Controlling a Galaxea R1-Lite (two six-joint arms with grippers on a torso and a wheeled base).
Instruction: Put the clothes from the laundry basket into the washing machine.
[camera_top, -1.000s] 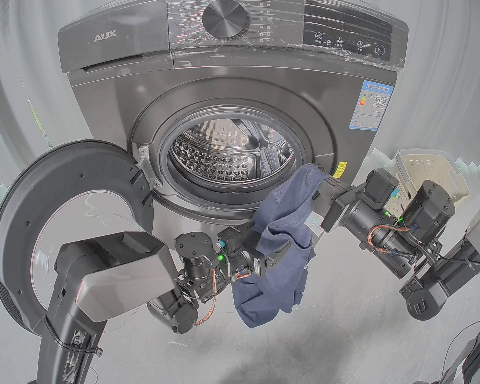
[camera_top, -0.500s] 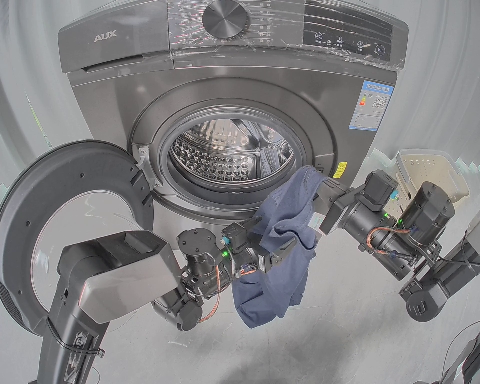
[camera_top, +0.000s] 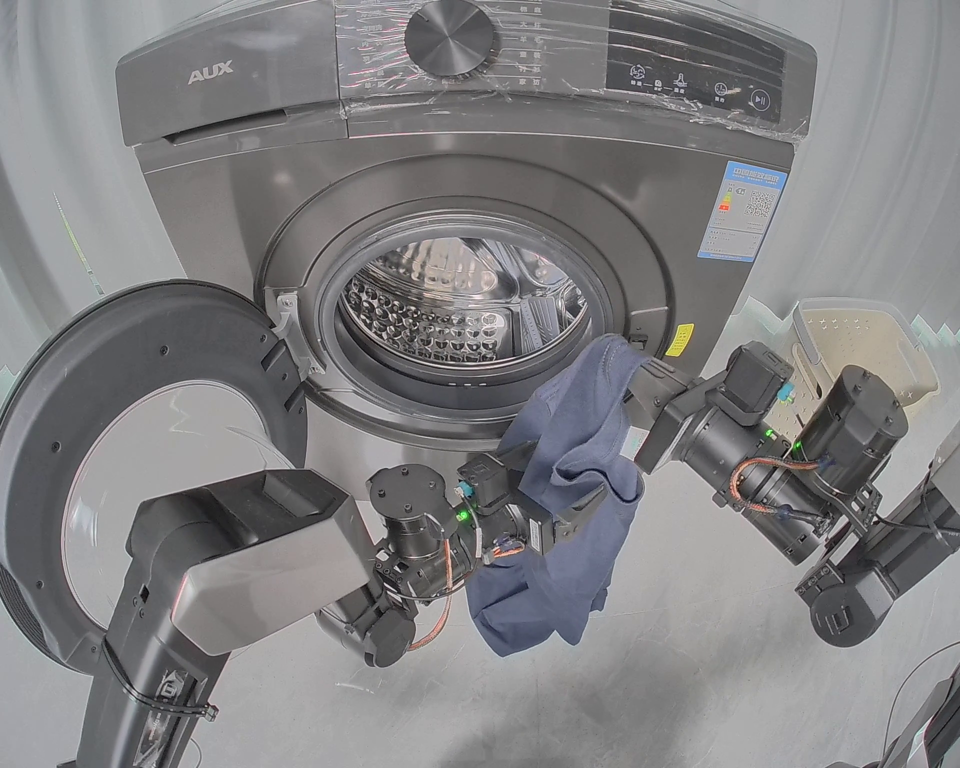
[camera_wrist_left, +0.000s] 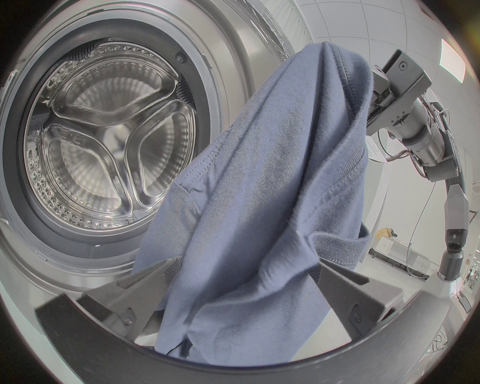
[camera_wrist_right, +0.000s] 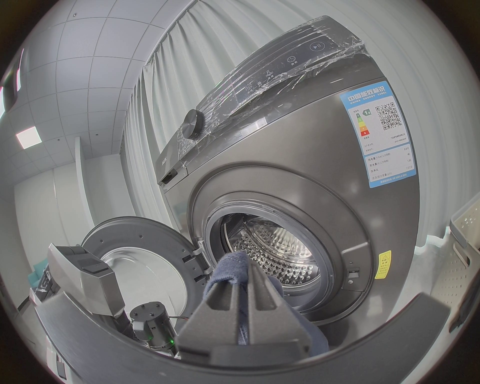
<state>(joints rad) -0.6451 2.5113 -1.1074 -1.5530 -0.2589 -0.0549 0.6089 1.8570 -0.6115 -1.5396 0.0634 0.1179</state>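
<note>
Holding the shirt up in front of the washer, we had our right hand clenched tight on its top edge. Our left hand was lower down. Its fingers were spread apart, and the cloth hung between them without being pinched.

The shirt hung in the air just outside the round hole, by the lower right side of the hole. Its loose end drooped toward the floor. None of it was inside the drum. The door stood wide open on the left, out of our way. The basket sat to the right of the washer, behind our right arm.

We thought the job right then was to catch the shirt with our left hand as well. To do it well, our right hand would need to keep hold of the top edge. Our left hand would need to close on the cloth between its fingers. The shirt was soft and floppy. If we let go too soon, it would likely slide onto the floor.
</note>
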